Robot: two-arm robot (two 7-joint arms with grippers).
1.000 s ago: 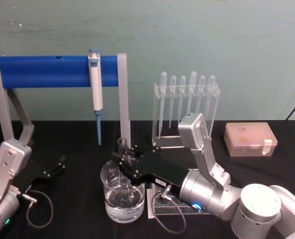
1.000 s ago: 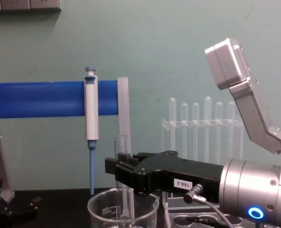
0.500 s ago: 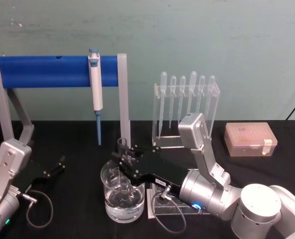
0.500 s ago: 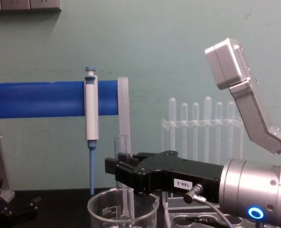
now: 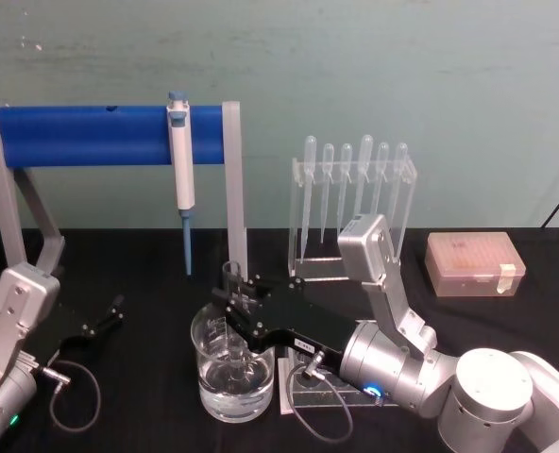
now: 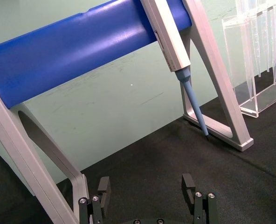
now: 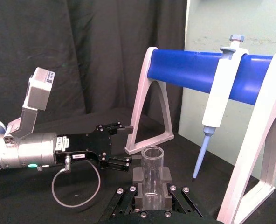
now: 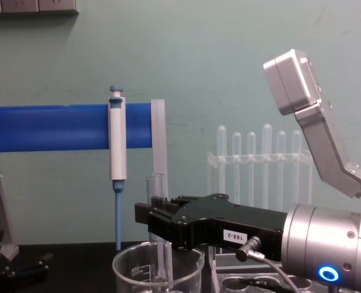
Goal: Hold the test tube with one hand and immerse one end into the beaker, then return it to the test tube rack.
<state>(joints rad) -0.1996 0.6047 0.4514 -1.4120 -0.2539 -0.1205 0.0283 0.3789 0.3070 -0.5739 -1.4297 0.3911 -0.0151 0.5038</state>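
Right tool [image 5: 234,302] is clenching the test tube [image 8: 155,186] just below its open rim and holding it upright. The tube's lower end is dipping inside the beaker [image 5: 207,382], which is sitting on the black counter [image 5: 147,255] in front of the blue stand [image 5: 91,135] carrying the micropipette [image 5: 179,170]. Clear liquid is lying in the beaker's bottom; whether the tube is reaching it, I cannot tell. Left tool [image 5: 105,316] is resting low at the counter's left, fingers spread, grasping nothing.
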